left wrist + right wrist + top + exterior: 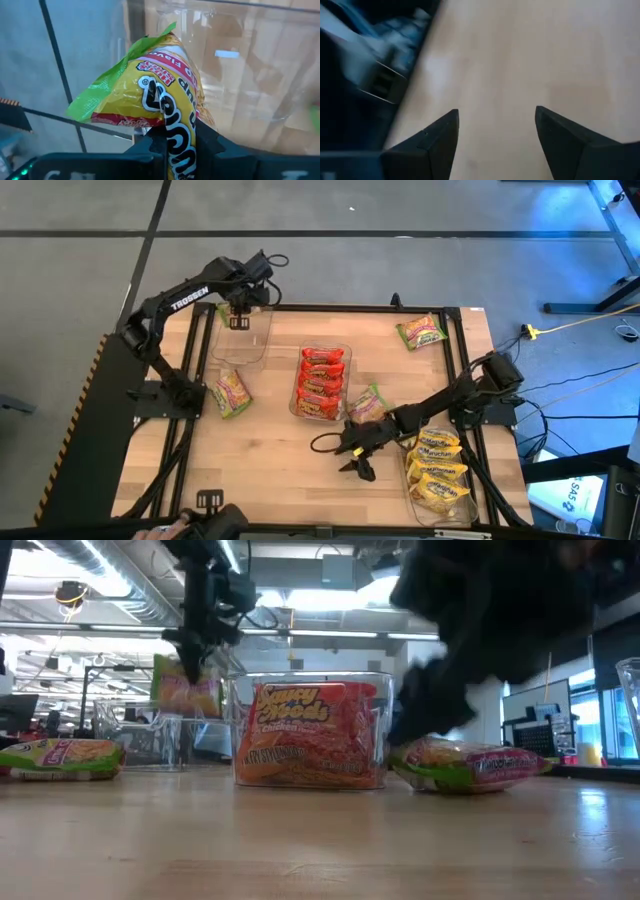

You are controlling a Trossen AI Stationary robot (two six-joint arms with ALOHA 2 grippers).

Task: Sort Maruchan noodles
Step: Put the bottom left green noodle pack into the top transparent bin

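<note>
My left gripper point(238, 312) hangs over the far-left clear tray point(247, 348), shut on a green-edged yellow noodle packet point(140, 95), which also shows in the low view as a packet point(185, 688) under the fingers. Red packets point(321, 382) fill the middle tray. Yellow packets point(438, 468) lie in the near-right tray. Three green packets lie flat on the table, one at the left point(230, 392), one far right point(421, 332) and one beside the middle tray point(366, 404). My right gripper point(354, 462) stands open near that last one, with nothing between its fingers point(440, 135). My left gripper pinches the green packet between its two fingers, on a stretch of its printed wrapper point(176, 131). The fingers come from above, slanting down. The packet hangs crumpled below them, lifted clear over the tray point(150, 740).
Black frame rails point(465, 350) run along the table's left and right sides. Bare wood lies between the left tray and the middle tray and along the near edge point(280, 490). The right arm point(440, 400) reaches across the near-right tray.
</note>
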